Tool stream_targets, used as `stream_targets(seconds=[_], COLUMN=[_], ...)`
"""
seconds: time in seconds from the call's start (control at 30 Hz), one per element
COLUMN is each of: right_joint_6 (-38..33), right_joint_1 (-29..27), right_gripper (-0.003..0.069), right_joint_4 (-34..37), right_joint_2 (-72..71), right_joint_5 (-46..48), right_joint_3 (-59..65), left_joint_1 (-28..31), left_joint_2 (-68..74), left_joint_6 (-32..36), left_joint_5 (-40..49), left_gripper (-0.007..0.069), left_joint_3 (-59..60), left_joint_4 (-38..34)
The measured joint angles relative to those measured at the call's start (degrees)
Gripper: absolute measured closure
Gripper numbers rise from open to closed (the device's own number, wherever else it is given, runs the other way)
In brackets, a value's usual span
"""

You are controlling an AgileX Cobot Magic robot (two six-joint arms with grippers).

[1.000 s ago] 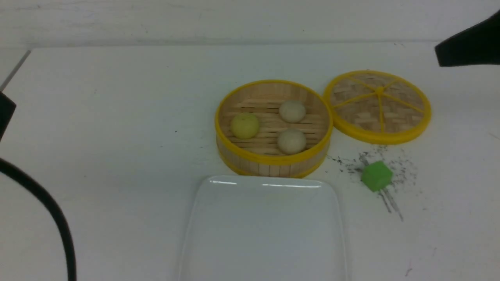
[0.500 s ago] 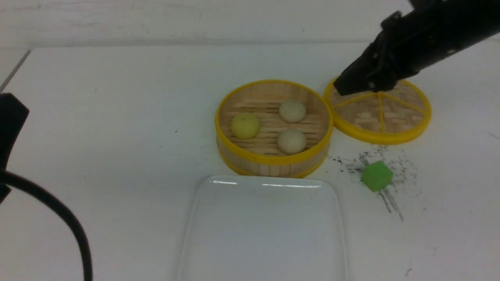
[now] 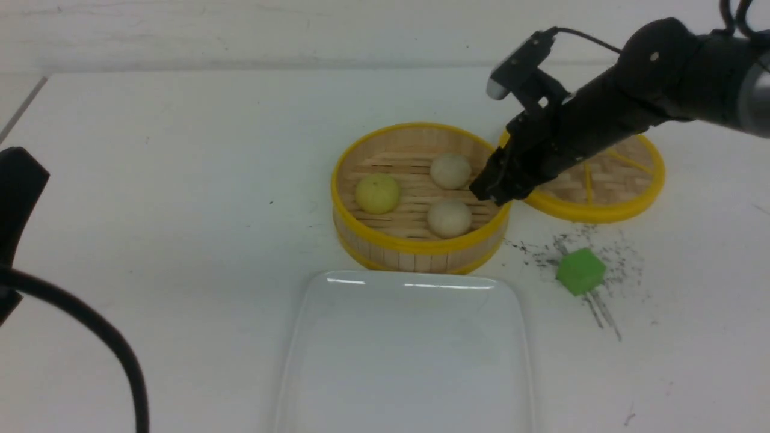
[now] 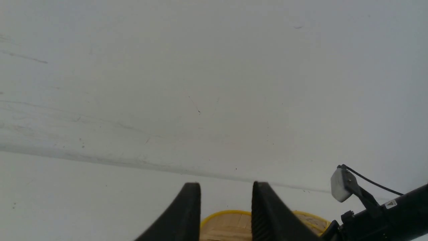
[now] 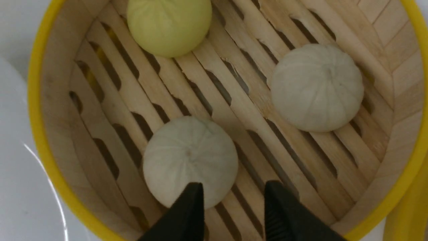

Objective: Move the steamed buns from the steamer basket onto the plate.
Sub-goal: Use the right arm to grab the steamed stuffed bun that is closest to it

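- The left end effector [image 4: 225, 187] is being held partly open and empty over the bench [image 3: 180, 180].
- Nothing is being moved yet: all three steamed buns [image 3: 449, 218], matte pleated domes, are sitting on the slatted bamboo floor of the steamer basket [image 3: 421, 255].
- The glossy, round-cornered white plate [image 3: 409, 361] is lying bare beside it.
- The right end effector [image 5: 234, 187] is being held parted and empty over the basket's right side, just beside one bun.

Robot's right arm [image 3: 656, 78] is matte black with a grey segment and a small white triangle-marked label [image 4: 390, 203]. It carries a pale-grey camera module [image 3: 511, 66] on a thin black cable [image 3: 586, 37]. Left gripper [image 4: 225, 187] and right gripper [image 5: 233, 187] have black tapered fingers; a thick black cord [image 3: 108, 343] loops off the left arm [image 3: 21, 192].
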Motion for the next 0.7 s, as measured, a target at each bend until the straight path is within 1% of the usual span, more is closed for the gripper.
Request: stream_targets(seconds=[0.17, 0.27, 0.43, 0.7], right_joint_6=[-0.03, 0.01, 0.16, 0.23], right_joint_1=[0.95, 2.19, 4.03, 4.30], right_gripper=[0.0275, 0.0240, 0.0234, 0.0258], right_joint_4=[1.53, 1.81, 2.28, 2.59], right_joint_2=[1.00, 1.00, 1.05, 3.08], right_joint_5=[-1.63, -2.37, -2.71, -3.12], right_joint_3=[-0.43, -0.67, -1.02, -1.02], left_joint_1=[0.00, 0.00, 0.00, 0.00], left_joint_2=[0.00, 0.00, 0.00, 0.00], left_joint_6=[0.00, 0.00, 0.00, 0.00], left_joint_5=[-0.19, -0.19, -0.19, -0.30], left_gripper=[0.0375, 0.0375, 0.0375, 0.0375], left_joint_3=[0.00, 0.00, 0.00, 0.00], left_joint_4=[0.55, 1.50, 2.14, 2.35])
